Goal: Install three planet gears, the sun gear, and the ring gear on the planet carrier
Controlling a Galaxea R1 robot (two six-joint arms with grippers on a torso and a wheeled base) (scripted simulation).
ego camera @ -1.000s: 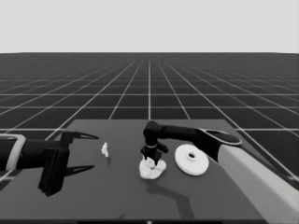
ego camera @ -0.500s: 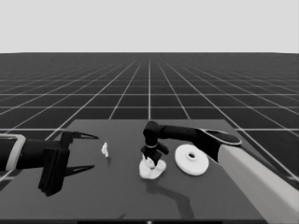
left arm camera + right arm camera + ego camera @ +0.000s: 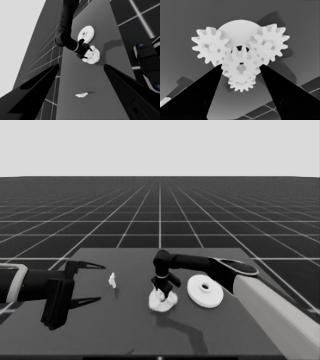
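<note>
Right gripper [image 3: 162, 290]: fingers clamped on the sun gear [image 3: 240, 67], at centre of smaller round part [image 3: 162, 302], table middle. Planet gears [image 3: 210, 47] meshed around. Larger round part [image 3: 205, 291]: three o'clock, just beside. Left gripper [image 3: 85, 282]: parked, nine o'clock, fingers apart.

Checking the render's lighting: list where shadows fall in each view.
Head view: the right arm casts a shadow on the table nearer the camera than the gears. Left wrist view: a shadow beside the gears, a small one beside the thin white piece. Right wrist view: dark shadow behind the gears.
</note>
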